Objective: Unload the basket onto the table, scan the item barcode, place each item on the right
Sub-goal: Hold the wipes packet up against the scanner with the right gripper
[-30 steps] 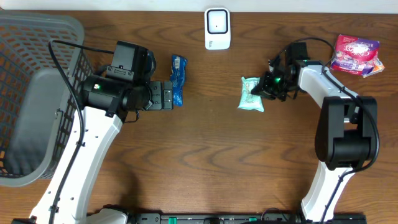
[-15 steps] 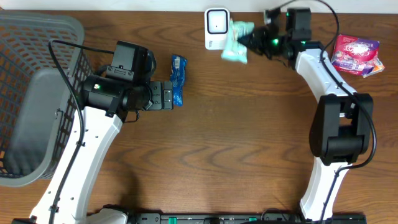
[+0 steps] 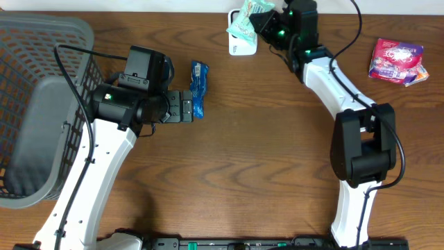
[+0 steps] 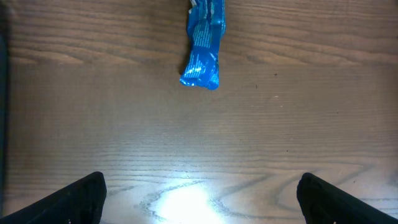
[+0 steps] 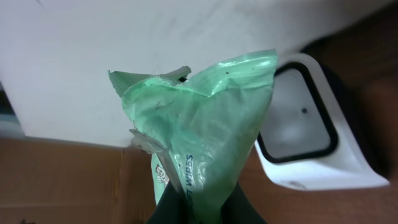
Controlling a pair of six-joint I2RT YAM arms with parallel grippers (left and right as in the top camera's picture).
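While stretched out to the far edge of the desk [image 3: 243, 160], grips a green wipes packet [image 3: 248, 17] in the right pincer [image 3: 268, 24], with the jaws squeezed nearly together on the packet's lower end. Holds the packet clear of the desk, right over the white scanner [image 3: 243, 46], hiding its upper part from the overhead view. Shows, from the right wrist view, the crinkled packet rising straight out of the pincer, with the scanner's dark-rimmed window just beside it on the right and behind it. Cannot tell whether a barcode faces that window.

Hovers the left pincer [image 3: 189, 105] above bare wood on the left half of the desk, spread wide and gripping nothing. Has a blue packet [image 3: 199, 87] lying flat just beyond its fingertips, apart from them. Has a grey basket [image 3: 41, 42] at the left edge and a pink packet [image 3: 397, 61] at the far right, well apart from the scanner.
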